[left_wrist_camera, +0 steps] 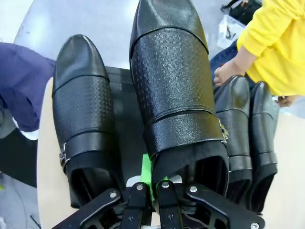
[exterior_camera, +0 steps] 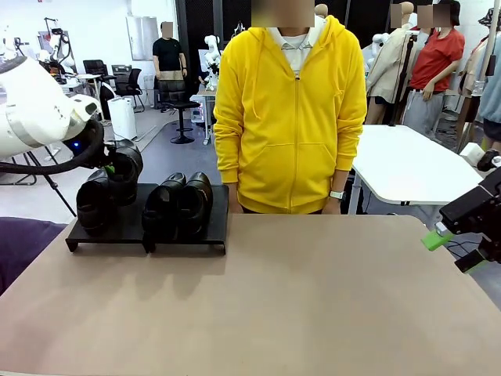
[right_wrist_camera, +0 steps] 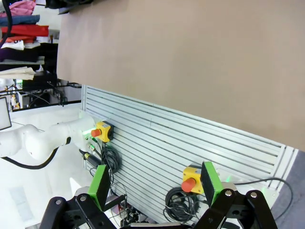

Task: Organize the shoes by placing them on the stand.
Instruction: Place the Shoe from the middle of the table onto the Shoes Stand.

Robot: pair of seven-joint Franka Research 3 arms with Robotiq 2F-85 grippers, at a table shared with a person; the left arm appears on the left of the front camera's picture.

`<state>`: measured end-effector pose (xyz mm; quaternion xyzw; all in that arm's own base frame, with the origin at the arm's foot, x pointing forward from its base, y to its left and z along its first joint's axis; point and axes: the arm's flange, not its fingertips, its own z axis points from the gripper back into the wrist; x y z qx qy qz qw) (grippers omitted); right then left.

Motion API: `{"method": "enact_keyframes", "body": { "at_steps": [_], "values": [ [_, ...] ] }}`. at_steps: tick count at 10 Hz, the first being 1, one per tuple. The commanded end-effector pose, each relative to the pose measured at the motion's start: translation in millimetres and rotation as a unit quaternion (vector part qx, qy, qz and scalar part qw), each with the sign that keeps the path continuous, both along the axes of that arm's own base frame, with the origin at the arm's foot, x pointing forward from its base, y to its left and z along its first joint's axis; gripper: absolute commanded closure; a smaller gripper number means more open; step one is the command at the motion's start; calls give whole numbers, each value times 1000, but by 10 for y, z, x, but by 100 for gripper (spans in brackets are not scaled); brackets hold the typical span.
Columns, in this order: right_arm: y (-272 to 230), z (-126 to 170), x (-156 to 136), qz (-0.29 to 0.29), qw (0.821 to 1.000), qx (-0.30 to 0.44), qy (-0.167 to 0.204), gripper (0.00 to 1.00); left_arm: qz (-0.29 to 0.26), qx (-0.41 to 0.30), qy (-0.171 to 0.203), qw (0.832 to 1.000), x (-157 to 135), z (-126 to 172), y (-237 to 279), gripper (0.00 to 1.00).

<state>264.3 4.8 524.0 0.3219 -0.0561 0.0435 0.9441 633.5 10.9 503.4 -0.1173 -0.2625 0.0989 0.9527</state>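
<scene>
My left gripper (exterior_camera: pixel 110 167) (left_wrist_camera: pixel 150 180) is shut on the heel rim of a glossy black shoe (exterior_camera: pixel 125 160) (left_wrist_camera: pixel 174 90). It holds that shoe over the left section of the low black stand (exterior_camera: pixel 188 235) (left_wrist_camera: pixel 125 109). Another shoe (exterior_camera: pixel 92 205) (left_wrist_camera: pixel 82 109) sits on that section just beside it. Two more shoes (exterior_camera: pixel 178 205) (left_wrist_camera: pixel 248 126) stand side by side on the right section. Whether the held shoe touches the stand is unclear. My right gripper (exterior_camera: pixel 452 251) (right_wrist_camera: pixel 156 185) hangs open and empty off the table's right edge.
A person in a yellow hoodie (exterior_camera: pixel 290 110) stands at the far side, one hand (left_wrist_camera: pixel 225 72) near the stand. The beige tabletop (exterior_camera: pixel 313 298) (right_wrist_camera: pixel 200 57) is bare in the middle and right. A slatted panel with red stop buttons (right_wrist_camera: pixel 189 181) lies below my right gripper.
</scene>
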Motion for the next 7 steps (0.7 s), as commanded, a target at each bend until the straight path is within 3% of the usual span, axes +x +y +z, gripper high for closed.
{"method": "enact_keyframes", "body": {
  "at_steps": [1, 7],
  "values": [
    [1, 30, 11, 5, 1000, 13, -4, 0, -3, 16, 4, 1000, 56, -41, 49, 100],
    [1, 30, 11, 5, 1000, 13, -4, 0, -35, 29, 49, 998, -23, -277, -61, 100]
  ]
}}
